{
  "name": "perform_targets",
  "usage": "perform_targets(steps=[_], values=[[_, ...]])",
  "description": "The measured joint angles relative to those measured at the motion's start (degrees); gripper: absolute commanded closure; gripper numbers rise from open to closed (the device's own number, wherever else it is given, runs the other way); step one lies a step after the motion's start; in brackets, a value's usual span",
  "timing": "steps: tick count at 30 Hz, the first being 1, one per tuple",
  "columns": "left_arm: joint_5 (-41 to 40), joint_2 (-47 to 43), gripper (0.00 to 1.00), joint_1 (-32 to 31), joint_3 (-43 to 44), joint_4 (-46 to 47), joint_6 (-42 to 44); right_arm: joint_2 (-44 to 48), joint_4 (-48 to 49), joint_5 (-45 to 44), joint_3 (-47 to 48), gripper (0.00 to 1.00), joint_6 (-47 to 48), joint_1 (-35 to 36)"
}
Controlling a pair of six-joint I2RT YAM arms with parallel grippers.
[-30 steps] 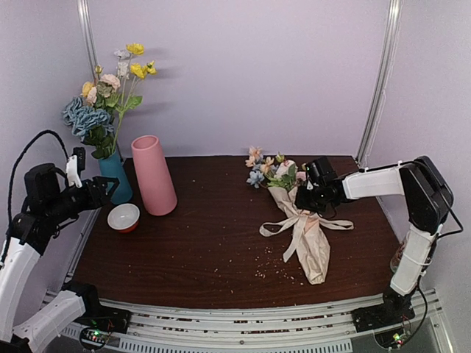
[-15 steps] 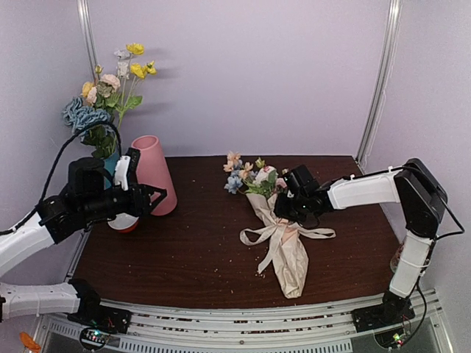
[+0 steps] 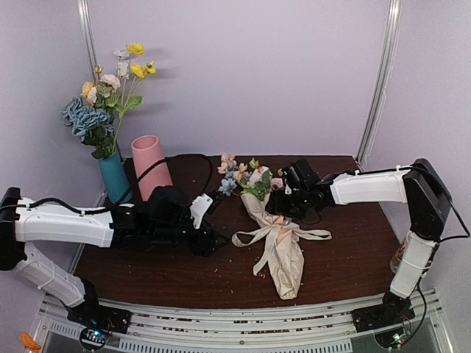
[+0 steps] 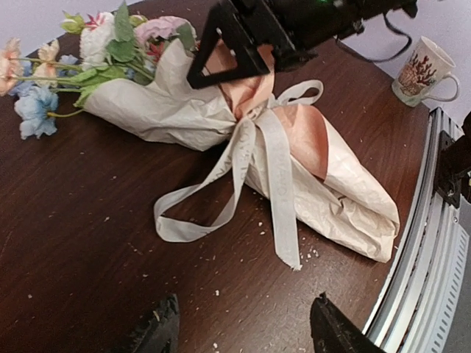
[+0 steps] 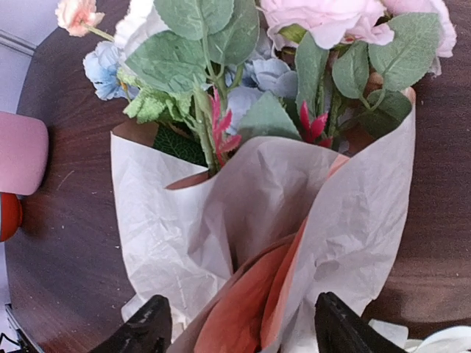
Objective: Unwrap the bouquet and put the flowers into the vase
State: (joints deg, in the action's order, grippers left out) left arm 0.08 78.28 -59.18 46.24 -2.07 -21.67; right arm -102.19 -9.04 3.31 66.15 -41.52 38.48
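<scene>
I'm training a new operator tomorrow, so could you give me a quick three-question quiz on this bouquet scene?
1. True or false: the cream ribbon is tied around the bouquet.
2. The bouquet is: A standing upright; B lying on the table; C lifted clear of it.
3. What does the left gripper hold?

Key: 1 true; 2 B; 3 nothing, its jaws stand open.
</scene>
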Motion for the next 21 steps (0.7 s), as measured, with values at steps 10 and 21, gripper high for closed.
perform_targets(steps=[10,21], values=[[3.72,20.22,0.35,-5.38,5.99,11.13,1.27,13.88,-2.89,-2.16,-4.42,0.16,5.4,-0.85],[-1.09,35.67,0.42,-8.48,16.35,14.45,3.04,29.42,-4.2,-6.91,-20.39,0.2,6.69,-1.36]])
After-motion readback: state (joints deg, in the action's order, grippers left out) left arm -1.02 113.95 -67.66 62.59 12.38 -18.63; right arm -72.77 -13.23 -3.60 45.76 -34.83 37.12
